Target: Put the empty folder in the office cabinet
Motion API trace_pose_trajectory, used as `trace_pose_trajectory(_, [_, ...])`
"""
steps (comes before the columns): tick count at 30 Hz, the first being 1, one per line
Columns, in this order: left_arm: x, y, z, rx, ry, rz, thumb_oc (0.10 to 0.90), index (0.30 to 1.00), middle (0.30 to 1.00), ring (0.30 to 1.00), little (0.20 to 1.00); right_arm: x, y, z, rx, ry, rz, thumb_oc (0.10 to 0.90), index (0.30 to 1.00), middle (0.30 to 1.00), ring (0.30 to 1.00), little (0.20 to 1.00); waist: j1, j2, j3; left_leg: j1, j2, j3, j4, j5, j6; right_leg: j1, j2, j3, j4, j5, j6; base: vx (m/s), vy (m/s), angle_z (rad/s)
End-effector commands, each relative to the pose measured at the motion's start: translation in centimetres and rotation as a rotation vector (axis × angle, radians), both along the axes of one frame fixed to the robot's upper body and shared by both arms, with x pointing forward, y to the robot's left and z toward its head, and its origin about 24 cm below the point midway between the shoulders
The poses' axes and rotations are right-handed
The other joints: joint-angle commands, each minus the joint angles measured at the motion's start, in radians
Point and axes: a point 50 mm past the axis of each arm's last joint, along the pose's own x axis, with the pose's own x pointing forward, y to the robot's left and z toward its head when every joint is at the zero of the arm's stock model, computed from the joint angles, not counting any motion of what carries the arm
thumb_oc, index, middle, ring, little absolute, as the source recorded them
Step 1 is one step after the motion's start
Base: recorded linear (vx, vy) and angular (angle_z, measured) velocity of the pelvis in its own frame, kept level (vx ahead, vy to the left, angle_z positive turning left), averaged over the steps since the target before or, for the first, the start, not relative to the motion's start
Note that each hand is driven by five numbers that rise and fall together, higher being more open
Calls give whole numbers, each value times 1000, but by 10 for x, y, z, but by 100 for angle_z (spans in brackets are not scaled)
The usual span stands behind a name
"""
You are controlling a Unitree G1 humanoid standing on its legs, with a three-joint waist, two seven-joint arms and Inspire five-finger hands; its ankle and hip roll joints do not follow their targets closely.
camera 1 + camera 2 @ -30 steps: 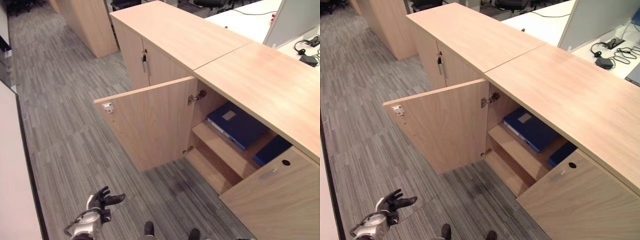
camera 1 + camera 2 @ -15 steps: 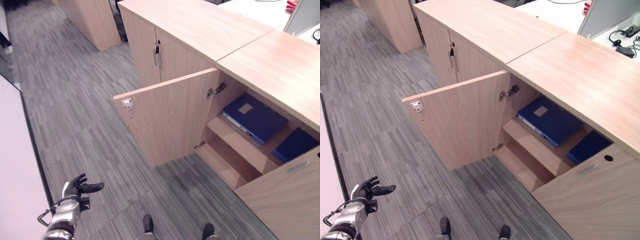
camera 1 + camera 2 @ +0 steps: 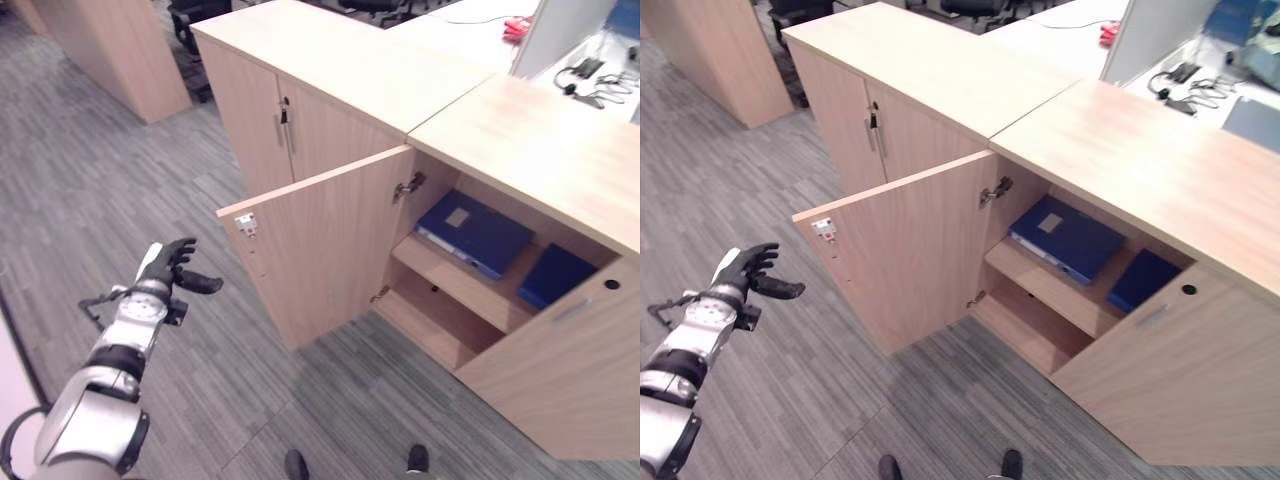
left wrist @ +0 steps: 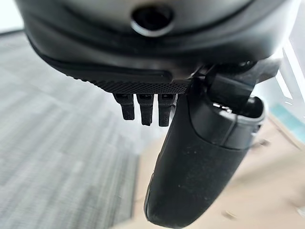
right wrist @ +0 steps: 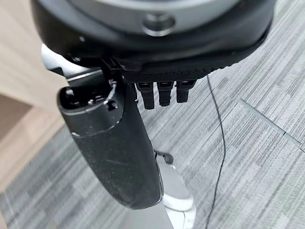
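The office cabinet (image 3: pixel 520 140) stands with one door open: the left door (image 3: pixel 325 235) swings out toward me and the right door (image 3: pixel 565 370) is closed at the lower right. On its upper shelf lie a blue folder (image 3: pixel 475 232) and a second blue folder (image 3: pixel 555 275) beside it. My left hand (image 3: pixel 170 270) is raised over the carpet to the left of the open left door, apart from it, open and holding nothing; its thumb (image 4: pixel 200 157) stands out straight. My right hand (image 5: pixel 114 143) hangs open over the carpet, holding nothing.
A closed cabinet (image 3: pixel 290 130) with two handles adjoins on the left. Another wooden unit (image 3: pixel 115 50) stands at the far left. Behind the cabinets is a desk (image 3: pixel 1180 80) with cables and a screen. Grey carpet (image 3: pixel 210 380) lies in front.
The camera has shifted. My left arm has lifted from low by the floor to about the height of the open door's edge. The folders stay on the shelf.
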Motion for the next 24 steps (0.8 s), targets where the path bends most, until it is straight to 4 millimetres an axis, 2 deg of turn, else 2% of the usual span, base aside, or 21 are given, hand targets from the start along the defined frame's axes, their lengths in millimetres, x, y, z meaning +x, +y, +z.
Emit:
trace_pose_trajectory(1, [30,-18,64,-29,-235,-61,800,900,900,900,900,-22,-48,25,-123,75,-84,800,900,900,900,900,13,70,-40,20,-9,-69,-1,-125,20,17,-28,-21,22,58,75,23,24,-11])
trace_pose_trajectory(2, [34,-30,67,-31,-244,-116,800,900,900,900,900,-25,-50,26,-126,84,-91,800,900,900,900,900,13,67,-42,22,-10,-67,-1,-128,21,18,-29,-25,21,62,75,14,14,-9])
trace_pose_trajectory(3, [34,-30,67,-31,-244,-116,800,900,900,900,900,-25,-50,26,-126,84,-91,800,900,900,900,900,13,67,-42,22,-10,-67,-1,-128,21,18,-29,-25,21,62,75,21,10,-11])
trace_pose_trajectory(5, [44,-76,67,-35,-246,-282,800,900,900,900,900,-5,-31,15,-99,73,-57,800,900,900,900,900,28,63,-51,28,-13,-73,1,-133,26,27,-32,-41,16,70,75,49,11,-7])
trace_pose_trajectory(7, [47,-101,69,-46,-261,-370,800,900,900,900,900,-6,-25,12,-79,77,-64,800,900,900,900,900,29,61,-56,34,-15,-72,2,-136,28,31,-34,-47,14,78,75,38,1,3])
trace_pose_trajectory(10, [46,-129,70,-81,-313,-455,800,900,900,900,900,-6,-23,11,-77,73,-80,800,900,900,900,900,28,55,-62,41,-14,-73,3,-142,29,36,-34,-57,16,75,75,17,-13,7])
trace_pose_trajectory(11, [46,-129,70,-81,-313,-455,800,900,900,900,900,-6,-23,11,-77,73,-80,800,900,900,900,900,28,55,-62,41,-14,-73,3,-142,29,36,-34,-57,16,75,75,1,-21,5])
trace_pose_trajectory(12, [40,-145,67,-133,-343,-510,800,900,900,900,900,-2,-26,12,-90,58,-90,800,900,900,900,900,30,51,-64,44,-15,-76,6,-147,29,39,-35,-64,16,67,75,1,-15,6])
trace_pose_trajectory(13, [40,-145,67,-133,-342,-510,800,900,900,900,900,-2,-26,13,-90,58,-90,800,900,900,900,900,30,51,-64,44,-15,-76,6,-147,29,39,-35,-64,16,67,75,3,-43,6])
trace_pose_trajectory(14, [30,-160,71,-60,-365,-629,800,900,900,900,900,-4,-7,2,-37,46,-32,800,900,900,900,900,27,41,-69,50,-14,-79,8,-153,30,41,-34,-64,18,61,75,-2,-34,7])
trace_pose_trajectory(16, [25,-163,71,-44,-371,-664,800,900,900,900,900,-8,-7,2,-35,59,-28,800,900,900,900,900,29,39,-67,51,-14,-83,9,-154,29,42,-33,-64,18,56,75,-4,-32,4])
trace_pose_trajectory(17, [11,-169,68,-40,-378,-753,800,900,900,900,900,-12,-8,2,-34,76,-21,800,900,900,900,900,37,34,-65,51,-13,-89,11,-154,27,45,-31,-68,18,45,75,0,0,0])
trace_pose_trajectory(19, [3,-170,67,-57,-382,-787,800,900,900,900,900,-12,-9,3,-38,78,-15,800,900,900,900,900,40,32,-65,51,-12,-91,11,-154,26,48,-29,-69,19,42,75,0,-34,3])
trace_pose_trajectory(20, [-15,-174,64,-103,-385,-874,800,900,900,900,900,-11,-6,1,-30,76,-6,800,900,900,900,900,52,27,-62,52,-11,-94,12,-154,24,51,-28,-73,18,39,75,7,-44,2])
trace_pose_trajectory(24, [-55,-188,43,-355,-324,-1008,800,900,900,900,900,-9,5,-4,3,75,29,800,900,900,900,900,69,21,-62,50,-14,-105,12,-152,22,56,-26,-79,15,38,75,0,-31,0])
